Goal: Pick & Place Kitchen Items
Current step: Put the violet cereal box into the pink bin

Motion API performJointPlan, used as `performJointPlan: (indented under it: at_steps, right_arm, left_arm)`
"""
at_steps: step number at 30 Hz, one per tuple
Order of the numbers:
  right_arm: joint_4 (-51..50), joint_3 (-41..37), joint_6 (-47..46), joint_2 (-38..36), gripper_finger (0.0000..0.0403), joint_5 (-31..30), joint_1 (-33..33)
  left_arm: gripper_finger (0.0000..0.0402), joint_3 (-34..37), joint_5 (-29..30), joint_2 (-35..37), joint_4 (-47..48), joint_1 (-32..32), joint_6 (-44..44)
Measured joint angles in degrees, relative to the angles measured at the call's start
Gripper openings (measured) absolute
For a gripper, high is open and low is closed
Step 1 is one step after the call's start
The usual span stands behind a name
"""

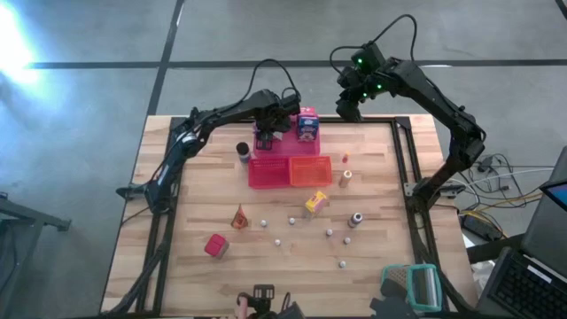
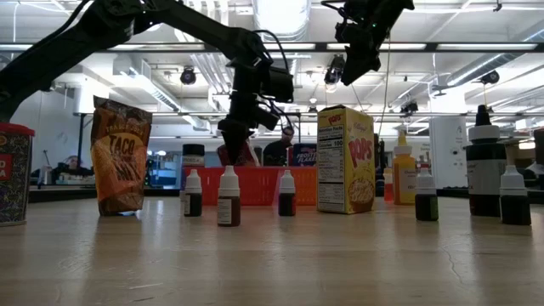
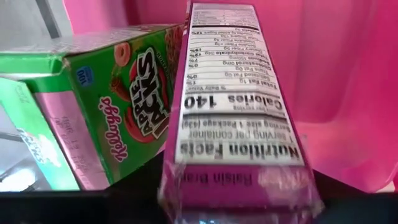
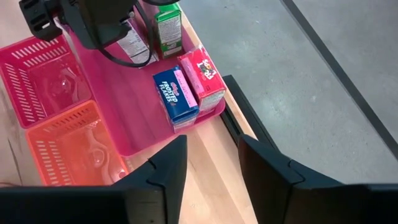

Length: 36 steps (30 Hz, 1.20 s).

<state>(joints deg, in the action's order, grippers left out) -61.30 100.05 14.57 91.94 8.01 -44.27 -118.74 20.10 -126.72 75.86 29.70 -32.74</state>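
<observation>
Pink tray at the surface's far edge carries the cartons. We find the left pincer over it, at the purple carton beside the green carton; whether it grips, we cannot tell. Blue carton and red carton stand alongside. The right pincer hovers above, fingers apart, empty.
</observation>
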Motion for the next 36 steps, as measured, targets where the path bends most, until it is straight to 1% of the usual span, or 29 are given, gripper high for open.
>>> performJointPlan:
  at_steps: [3,8,18,23,36]
  right_arm:
    - [0.0,0.0,0.0,0.0,0.0153,0.0,0.0]
    - [-0.2,0.0,0.0,0.0,0.0165,0.0,0.0]
    - [-0.9,0.0,-0.6,0.0,0.0176,0.0,0.0]
    - [-1.2,0.0,-0.7,0.0,0.0165,0.0,0.0]
    - [-1.7,0.0,-0.7,0.0,0.0131,0.0,0.0]
  left_arm:
    - [0.0207,0.0,0.0,0.1,0.0,-0.1,-0.9]
    - [0.0207,0.0,0.0,0.2,0.1,-0.1,-1.5]
    - [0.0207,-5.1,0.7,0.3,2.3,-0.1,-1.9]
    - [0.0207,-5.7,0.9,0.3,2.6,0.0,-1.9]
    - [0.0207,-2.0,0.6,0.3,2.2,0.0,-1.3]
